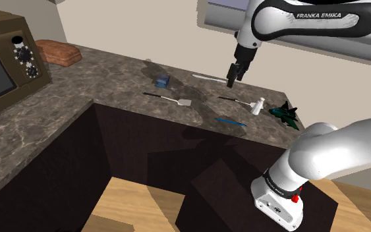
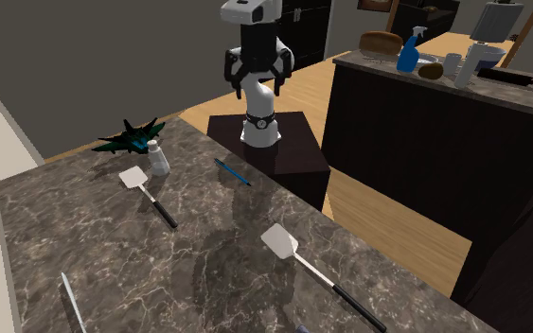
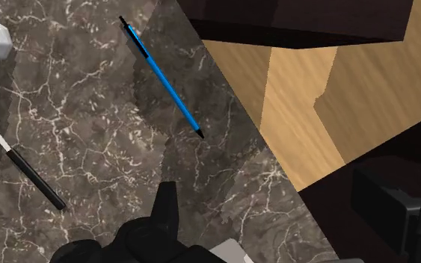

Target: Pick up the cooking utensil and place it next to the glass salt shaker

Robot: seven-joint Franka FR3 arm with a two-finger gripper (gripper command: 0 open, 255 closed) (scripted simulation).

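**Hand** (image 1: pixel 232 79): raised high over the worktop (image 2: pixel 207 260), above the end nearest the stand (image 2: pixel 297 156). Released or clenched: cannot tell. No utensil hangs from it.

**Salt shaker** (image 2: pixel 158 159): pale, upright, near the worktop's corner by the stand.

**Spatula** (image 2: pixel 281 243): judged the thing to fetch. It lies flat close to the worktop's front edge, well apart from the salt shaker. The pale blade points toward the stand end and the black handle trails away along that edge.

**Second spatula** (image 2: pixel 134 177): lies flat with its blade just beside the salt shaker. It looks already in place, so leave it.

**Pen** (image 2: pixel 232 172): blue, lying at the front edge between the two utensils.

**Knife** (image 2: pixel 70 301): lies far back, toward the opposite edge.

**Handling notes:**
- Carry the hand along the front edge, away from the stand, before descending.
- Turn the wrist so the grip crosses the handle.
- Take the black handle rather than the thin shaft or the blade.
- Press close to the stone, since the utensil lies low.
- Lift clear of the pen.
- Set it down on bare stone beside the salt shaker without nudging it.
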